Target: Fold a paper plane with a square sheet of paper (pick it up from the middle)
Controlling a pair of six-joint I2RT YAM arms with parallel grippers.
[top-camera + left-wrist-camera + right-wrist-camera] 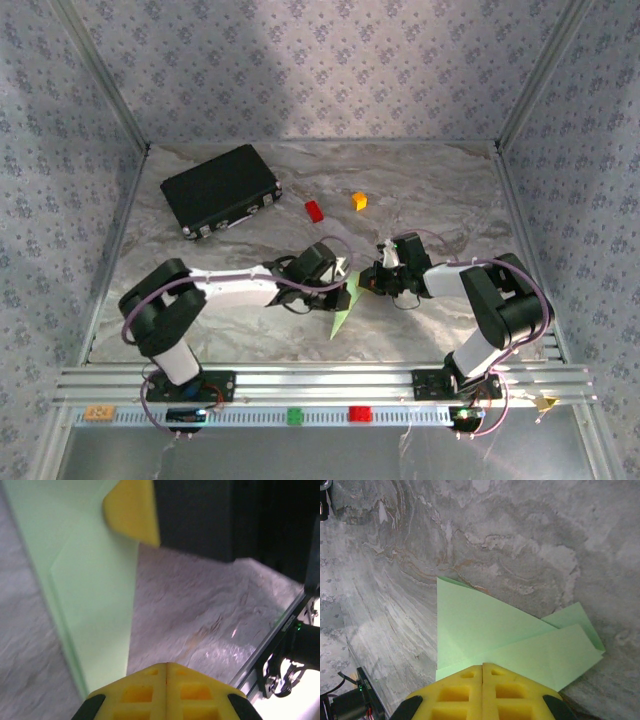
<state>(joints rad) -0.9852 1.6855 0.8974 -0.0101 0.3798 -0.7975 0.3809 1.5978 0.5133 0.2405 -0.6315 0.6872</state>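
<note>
Paper plane (343, 308) long axis near-far, tip toward near edge; left fingers (145, 692), right fingers (460, 692) together.

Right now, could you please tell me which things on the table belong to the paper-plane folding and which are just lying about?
Part of the job: folded green paper; left gripper and right gripper, both shut at the paper.
Lying about: black case; red block; orange block.

near edge of the paper plane (485, 625) in view, clear of the right gripper (483, 672).
</note>
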